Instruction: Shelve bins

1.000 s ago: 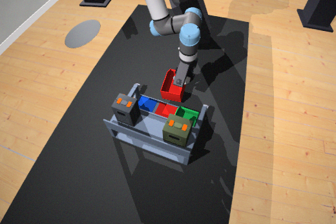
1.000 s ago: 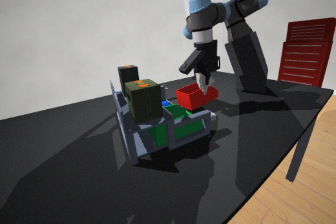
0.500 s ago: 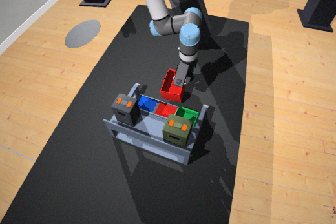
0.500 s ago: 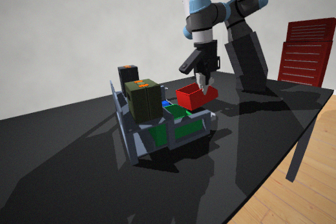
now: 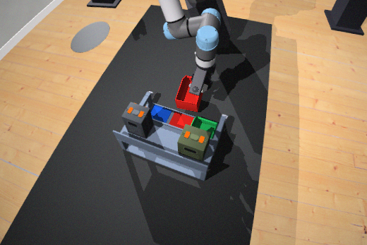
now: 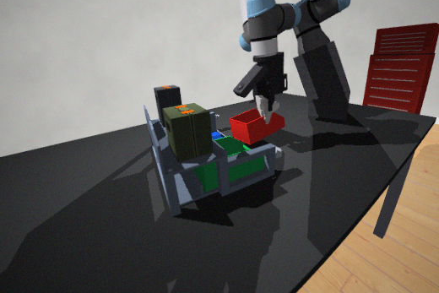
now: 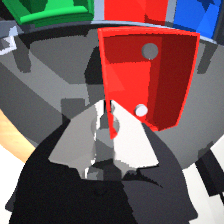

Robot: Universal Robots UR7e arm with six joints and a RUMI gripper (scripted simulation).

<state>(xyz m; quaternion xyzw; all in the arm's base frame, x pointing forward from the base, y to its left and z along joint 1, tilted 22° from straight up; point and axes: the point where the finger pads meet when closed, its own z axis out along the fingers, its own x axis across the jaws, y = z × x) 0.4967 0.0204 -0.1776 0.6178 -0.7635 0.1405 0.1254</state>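
My gripper [image 5: 202, 90] [image 6: 267, 121] [image 7: 107, 100] is shut on a side wall of the red bin [image 5: 188, 104] [image 6: 240, 131] [image 7: 127, 82] and holds it above the table, in front of the shelf [image 5: 164, 135] [image 6: 223, 180]. Two small round parts, one grey [image 7: 150, 51] and one pale [image 7: 141, 110], are in the red bin. The green bin [image 5: 207, 124] [image 7: 57, 9] stands at one end of the shelf. Beside it lies the red mark [image 5: 180, 121] [image 7: 135, 11], uncovered. A blue area [image 5: 160, 114] [image 6: 216, 135] [image 7: 197, 12] is at the other end; its far part is hidden.
A dark grey case [image 5: 137, 122] [image 6: 167, 101] and an olive case [image 5: 193, 142] [image 6: 190, 132] stand on the shelf's upper board, above the blue and green ends. Upright posts stand at the shelf's ends, and a low lip runs along its front.
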